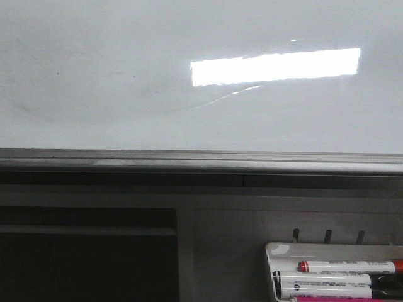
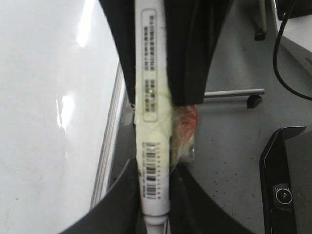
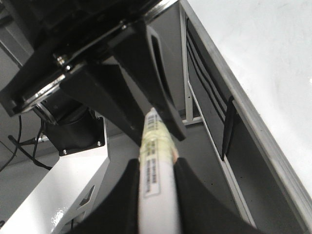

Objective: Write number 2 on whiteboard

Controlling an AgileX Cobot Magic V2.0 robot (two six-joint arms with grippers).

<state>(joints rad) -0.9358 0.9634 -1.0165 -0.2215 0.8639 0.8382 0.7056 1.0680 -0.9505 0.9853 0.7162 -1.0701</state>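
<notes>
Nearest me: tray (image 1: 272,251) with capped markers (image 1: 349,266), low right. Above it, whiteboard (image 1: 126,82), no writing I can see. Left gripper (image 2: 155,195) and right gripper (image 3: 156,190) both clamp one white marker (image 2: 152,122).

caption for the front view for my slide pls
Blank whiteboard with a bright light reflection, no number 2 yet; marker tray at lower right.

One whiteboard (image 1: 126,75), one marker tray (image 1: 272,251), at least four markers (image 1: 346,266) in it
</notes>
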